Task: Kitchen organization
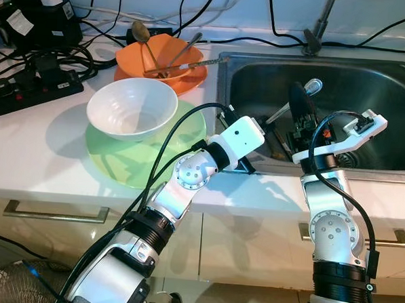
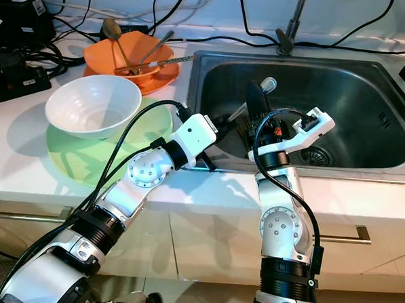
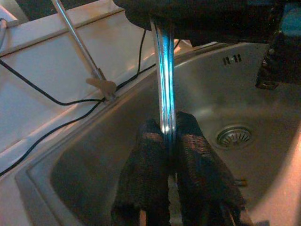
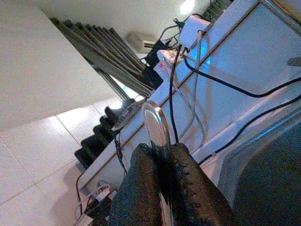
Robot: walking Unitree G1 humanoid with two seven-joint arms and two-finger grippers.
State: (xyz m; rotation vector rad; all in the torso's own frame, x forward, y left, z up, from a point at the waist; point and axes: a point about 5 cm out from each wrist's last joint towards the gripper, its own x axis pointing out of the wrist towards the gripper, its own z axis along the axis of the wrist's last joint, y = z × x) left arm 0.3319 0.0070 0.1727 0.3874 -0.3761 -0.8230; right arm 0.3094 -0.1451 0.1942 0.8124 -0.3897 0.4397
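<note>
Both jaws are clamped on one metal spoon (image 1: 293,106), which is held over the basin of the sink (image 1: 388,100): your left gripper (image 3: 170,141) pinches its handle between the two black fingers, and your right gripper (image 4: 162,162) pinches the same utensil higher up, its rounded bright end poking out past the fingertips (image 4: 186,160).

Starting at your left, a black power strip (image 1: 29,91) and a tangle of cables (image 1: 64,59) lie on the white counter (image 1: 25,162). Next comes a white bowl (image 1: 132,107) sitting on a pale green plate (image 1: 120,164). Behind it an orange bowl (image 1: 160,61) holds a spoon and what look like chopsticks.

Your left arm reaches across the counter edge toward the sink, its white wrist housing right at the rim. Your right arm rises straight up in front of the cabinet, gripper tipped over the basin. Deeper in the steel basin sits the drain (image 3: 234,136), and the faucet (image 1: 318,25) stands at the back rim.
</note>
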